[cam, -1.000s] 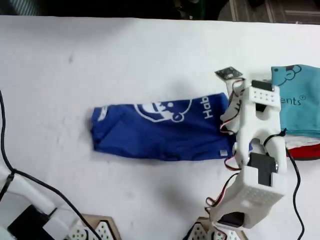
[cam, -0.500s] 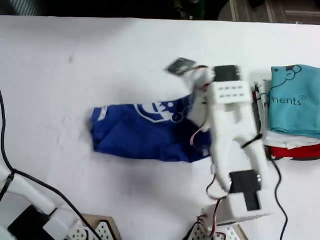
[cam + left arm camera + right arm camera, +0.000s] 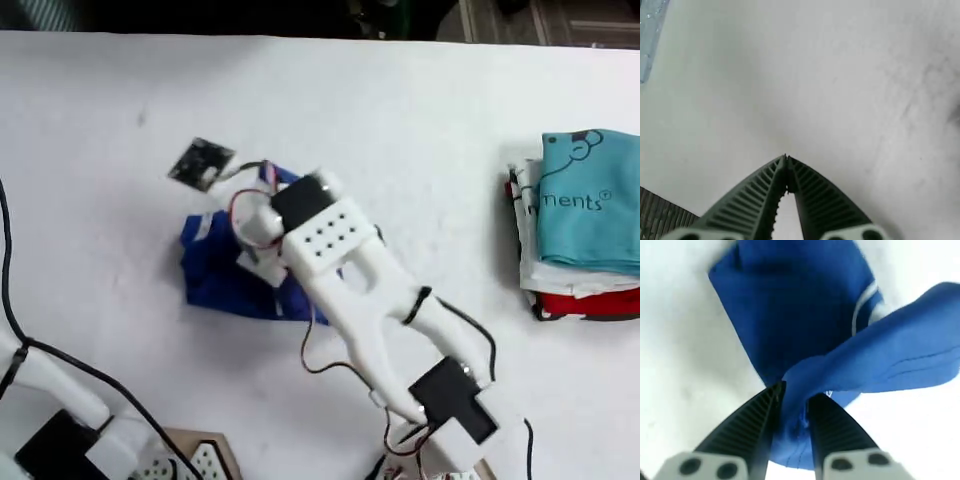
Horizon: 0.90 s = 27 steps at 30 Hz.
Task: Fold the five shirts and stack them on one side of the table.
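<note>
The blue shirt (image 3: 225,275) lies left of the table's middle, doubled over on itself, with the white right arm (image 3: 350,290) stretched across it. My right gripper (image 3: 792,395) is shut on a fold of the blue shirt (image 3: 805,330), holding the lifted end above the lower layer. In the high view that gripper (image 3: 262,222) is above the shirt's middle. A stack of folded shirts (image 3: 580,225), teal on top with white and red below, rests at the right edge. My left gripper (image 3: 786,167) is shut on nothing, above bare white table.
The white table (image 3: 400,110) has free room along the back and in the middle. Black cables (image 3: 60,365) and arm bases (image 3: 190,460) sit at the near left edge. A dark room edge runs behind the table.
The right arm swung from the right side to the left, carrying the blue shirt's right end over its left half. The shirt now covers about half its earlier length.
</note>
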Available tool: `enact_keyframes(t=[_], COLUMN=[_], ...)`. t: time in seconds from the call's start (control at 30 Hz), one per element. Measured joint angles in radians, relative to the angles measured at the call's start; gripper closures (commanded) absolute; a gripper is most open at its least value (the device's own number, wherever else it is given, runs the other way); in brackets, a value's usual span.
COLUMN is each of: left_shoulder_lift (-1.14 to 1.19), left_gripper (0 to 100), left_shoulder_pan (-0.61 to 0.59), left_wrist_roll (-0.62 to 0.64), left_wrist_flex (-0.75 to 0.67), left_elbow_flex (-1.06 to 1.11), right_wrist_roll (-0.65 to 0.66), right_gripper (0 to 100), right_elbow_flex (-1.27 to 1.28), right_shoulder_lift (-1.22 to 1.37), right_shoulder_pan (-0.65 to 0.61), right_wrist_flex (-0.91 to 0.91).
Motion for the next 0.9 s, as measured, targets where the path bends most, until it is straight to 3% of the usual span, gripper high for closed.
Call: enact_keyframes(t=[0.27, 0.5, 0.57, 0.7, 0.87, 0.9], left_shoulder_lift=[0.0, 0.0, 0.0, 0.0, 0.0, 0.0], left_gripper=[98, 98, 98, 98, 98, 98], left_shoulder_pan=[0.0, 0.0, 0.0, 0.0, 0.0, 0.0], left_wrist_roll=[0.0, 0.0, 0.0, 0.0, 0.0, 0.0], left_wrist_flex=[0.0, 0.0, 0.0, 0.0, 0.0, 0.0], left_elbow_flex=[0.0, 0.0, 0.0, 0.0, 0.0, 0.0], right_wrist_roll=[-0.078, -0.121, -0.18, -0.247, -0.253, -0.253], right_gripper=[96.4, 58.9, 54.3, 62.3, 96.5, 99.5], right_elbow_flex=[0.0, -0.126, -0.195, -0.344, -0.456, -0.456], right_shoulder_lift=[0.115, 0.176, 0.196, 0.232, 0.284, 0.29], right_shoulder_pan=[-0.072, -0.141, -0.14, -0.137, -0.097, -0.078], right_wrist_flex=[-0.132, -0.132, -0.104, 0.008, 0.209, 0.235])
